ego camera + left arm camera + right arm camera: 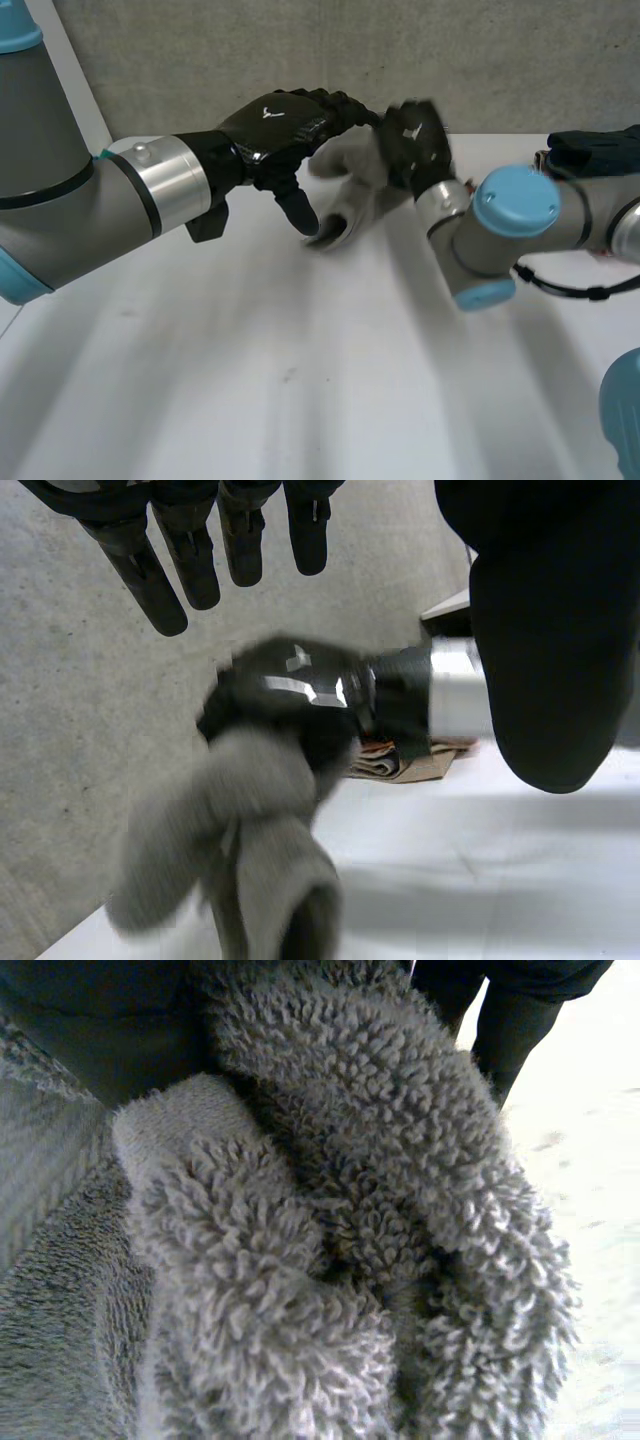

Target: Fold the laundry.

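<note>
Head view: the right hand (415, 140) holds a bunched grey towel (350, 185) over the white surface (300, 400). The left hand (290, 125) faces it, just beside.

Left wrist view: the left fingers (170, 575) are straight and spread, apart from the towel. Its long axis hangs downward from the right hand's curled grip, so the free lower end probably suits the left hand.

Right wrist view: the pile is bunched against the palm.

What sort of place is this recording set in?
Probably a lab or workshop test bench rather than a home: a plain white table, a rough concrete wall behind it, and a robot's right hand clutching a grey terry towel.
</note>
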Robot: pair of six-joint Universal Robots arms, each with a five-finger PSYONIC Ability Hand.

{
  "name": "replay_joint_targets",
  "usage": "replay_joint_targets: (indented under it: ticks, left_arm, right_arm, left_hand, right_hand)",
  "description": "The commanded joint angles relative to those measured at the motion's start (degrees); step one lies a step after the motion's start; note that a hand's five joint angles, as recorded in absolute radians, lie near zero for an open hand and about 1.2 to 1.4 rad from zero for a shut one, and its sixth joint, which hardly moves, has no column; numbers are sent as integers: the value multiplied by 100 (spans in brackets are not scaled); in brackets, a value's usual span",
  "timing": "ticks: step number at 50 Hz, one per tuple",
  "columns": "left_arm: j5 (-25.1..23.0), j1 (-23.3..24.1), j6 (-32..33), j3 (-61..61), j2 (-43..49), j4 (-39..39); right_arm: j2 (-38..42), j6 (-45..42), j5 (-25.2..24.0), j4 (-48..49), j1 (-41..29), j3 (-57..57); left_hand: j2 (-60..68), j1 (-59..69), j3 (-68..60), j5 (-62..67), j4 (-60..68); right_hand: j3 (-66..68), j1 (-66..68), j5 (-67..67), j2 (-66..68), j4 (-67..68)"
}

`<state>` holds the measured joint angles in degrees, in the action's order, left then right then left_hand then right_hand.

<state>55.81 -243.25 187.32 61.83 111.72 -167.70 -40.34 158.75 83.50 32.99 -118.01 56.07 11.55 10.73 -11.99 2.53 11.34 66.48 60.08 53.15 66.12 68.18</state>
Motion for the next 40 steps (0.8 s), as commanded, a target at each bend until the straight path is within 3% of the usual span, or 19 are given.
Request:
replay_joint_targets:
  ticks: [1,10,19,23,32,40]
  left_arm:
    - [0,-47,-20,-30,-19,-8]
    - [0,-47,-47,-22,-28,1]
    - [0,-12,-38,-30,43,-17]
    - [0,14,-20,-30,104,-17]
    - [9,67,6,-30,227,-17]
    - [18,128,15,-30,263,-8]
  right_arm:
    - [-1,51,281,58,576,-1150]
    - [456,69,316,41,1841,-2723]
    - [1142,86,88,6,2897,-3050]
    - [1291,86,-105,-152,3231,-2585]
    - [687,104,-1607,-100,3802,-583]
    - [106,174,-1705,102,4005,236]
  left_hand:
    - [-155,-73,199,-253,-134]
    - [-155,-73,199,-253,-134]
    - [-155,-73,199,-253,-134]
    - [-155,-73,199,-253,-134]
    - [-155,-73,199,-253,-134]
    - [-155,-73,199,-253,-134]
  right_hand:
    - [1352,1992,1685,1388,1182]
    - [1352,1992,1685,1388,1182]
    - [1352,1992,1685,1388,1182]
    - [1352,1992,1685,1388,1182]
    - [1352,1992,1685,1388,1182]
    - [1352,1992,1685,1388,1182]
